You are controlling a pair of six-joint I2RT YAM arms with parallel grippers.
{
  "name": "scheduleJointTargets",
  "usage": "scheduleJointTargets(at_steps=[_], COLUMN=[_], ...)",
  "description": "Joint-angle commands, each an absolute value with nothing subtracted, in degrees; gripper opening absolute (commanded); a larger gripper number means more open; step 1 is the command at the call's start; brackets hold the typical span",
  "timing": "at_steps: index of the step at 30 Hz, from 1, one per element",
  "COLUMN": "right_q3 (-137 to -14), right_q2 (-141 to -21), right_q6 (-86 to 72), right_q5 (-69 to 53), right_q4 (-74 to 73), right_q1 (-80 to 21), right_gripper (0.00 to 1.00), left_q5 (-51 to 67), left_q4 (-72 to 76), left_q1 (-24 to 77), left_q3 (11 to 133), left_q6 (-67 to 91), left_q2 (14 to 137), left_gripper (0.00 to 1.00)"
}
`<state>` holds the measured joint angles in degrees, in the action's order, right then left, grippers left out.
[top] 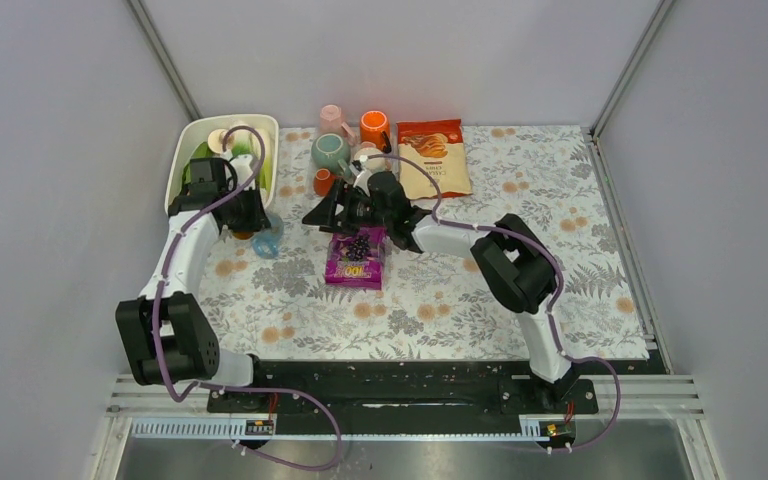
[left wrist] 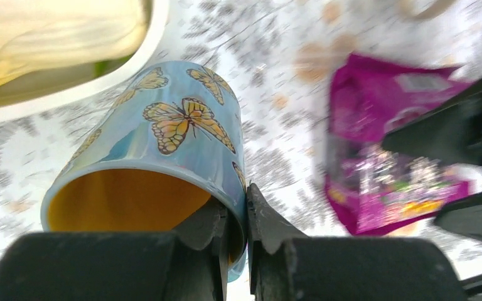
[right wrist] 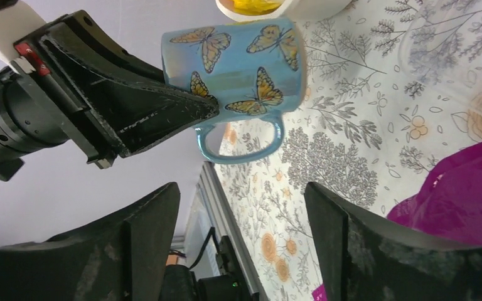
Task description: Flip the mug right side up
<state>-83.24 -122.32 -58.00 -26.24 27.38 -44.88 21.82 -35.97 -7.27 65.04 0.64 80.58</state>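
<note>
- Left gripper pinches the rim of the blue butterfly mug, one finger inside the mouth and one outside.
- Mug sits tilted, mouth toward the left wrist, just beside the white bin.
- Purple pouch lies to its right, and bare floral mat stretches toward the arm bases.
- Right gripper faces the mug's handle, jaws spread wide, holding nothing.

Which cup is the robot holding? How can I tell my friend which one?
Find the white tub at the back left. Right beside it, the left pincer pinches the rim of a mug. It is the only light blue one with orange butterflies; the other cups are pink, orange and teal.
</note>
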Motion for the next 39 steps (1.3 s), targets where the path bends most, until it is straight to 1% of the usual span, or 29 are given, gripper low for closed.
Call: scheduleJointTargets(at_steps=[1, 3, 5, 7, 9, 14, 17, 21, 24, 28, 31, 32, 34, 36, 37, 39], right_q3=[-84.9, -85.3, -85.5, -85.9, -86.5, -88.9, -90.6, -94.1, -96.1, -100.6, -106.1, -107.5, -109.3, -110.2, -110.5, -110.8], right_q2=[-115.6, -114.0, -112.7, -111.6, -110.9, -110.0, -109.8, -110.2, -110.8, -114.4, -119.1, -120.7, -123.2, -125.3, -126.2, -127.6], right_q6=[-50.2, -47.1, -44.2, -41.5, -38.9, -32.7, -27.7, -20.5, -16.5, -11.4, -9.3, -9.4, -10.4, -11.7, -12.3, -14.2], right_q5=[-27.6, -27.5, -27.2, -26.9, -26.4, -24.1, -20.5, -11.4, 0.1, 19.1, 25.3, 26.7, 28.8, 29.9, 30.3, 30.9], right_q4=[23.1, 19.9, 16.4, 13.5, 10.7, 3.9, -1.9, -9.7, -13.7, -16.9, -18.4, -18.8, -19.0, -19.0, -19.0, -18.9], right_q1=[-44.8, -44.9, -44.9, -44.9, -45.0, -44.9, -44.9, -44.8, -44.4, -44.2, -44.2, -44.2, -44.2, -44.2, -44.2, -44.2], right_gripper=[0.85, 0.95, 0.99, 0.99, 0.99, 0.99, 0.99, 1.00, 1.00, 0.99, 0.99, 0.99, 1.00, 0.98, 0.95, 0.91], left_q5=[9.2, 4.6, 0.6, -4.3, -6.8, -5.2, -2.2, 2.4, 5.4, 7.3, 8.2, 8.4, 9.2, 9.9, 10.3, 10.9], left_q4=[-41.3, -44.5, -47.0, -49.0, -49.4, -50.3, -50.9, -53.7, -55.1, -56.2, -57.7, -58.0, -58.0, -57.9, -57.9, -57.9], left_q1=[-7.5, -8.2, -9.9, -11.8, -14.4, -20.8, -23.5, -24.9, -25.5, -26.2, -26.5, -26.6, -26.8, -26.9, -26.9, -26.9], left_q3=[68.4, 68.6, 69.0, 69.3, 69.4, 73.7, 76.3, 78.2, 78.8, 79.7, 81.2, 81.5, 81.4, 81.2, 81.1, 81.0], left_q6=[-16.5, -22.3, -26.3, -29.4, -31.8, -34.6, -35.2, -36.2, -36.8, -37.0, -37.1, -37.0, -37.1, -37.0, -37.0, -36.8], left_q2=[76.3, 75.9, 76.9, 79.1, 81.1, 87.7, 91.5, 95.3, 96.6, 97.6, 98.8, 98.8, 98.1, 96.8, 96.1, 94.6], left_gripper=[0.00, 0.00, 0.00, 0.00, 0.00, 0.00, 0.00, 0.00, 0.00, 0.00, 0.01, 0.12, 0.39, 0.59, 0.64, 0.72])
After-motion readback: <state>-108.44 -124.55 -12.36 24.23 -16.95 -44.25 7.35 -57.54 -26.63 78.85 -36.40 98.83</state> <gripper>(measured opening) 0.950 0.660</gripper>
